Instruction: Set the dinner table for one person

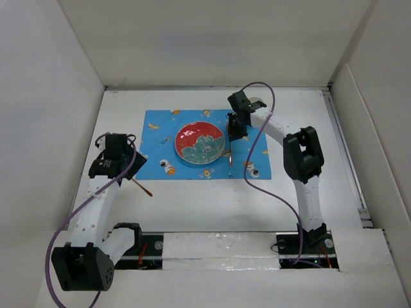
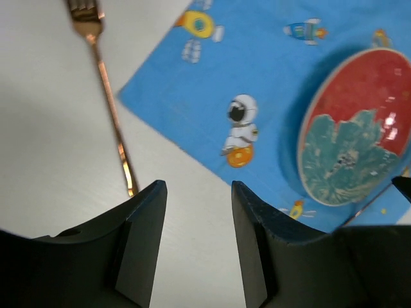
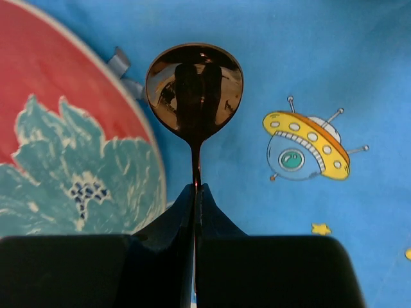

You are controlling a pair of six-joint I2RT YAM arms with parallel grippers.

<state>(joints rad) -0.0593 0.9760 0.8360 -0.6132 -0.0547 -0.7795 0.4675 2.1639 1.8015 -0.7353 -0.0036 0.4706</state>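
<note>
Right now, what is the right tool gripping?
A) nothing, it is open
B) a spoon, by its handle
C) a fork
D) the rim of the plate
B: the right wrist view shows the right tool shut on the thin handle of the spoon, whose bowl is over the blue cloth just beside the plate.

copper spoon [image 3: 194, 90] in tight right pincer [image 3: 194, 190], just beside plate [image 3: 58, 128], above blue cloth [image 3: 321, 58]
</note>
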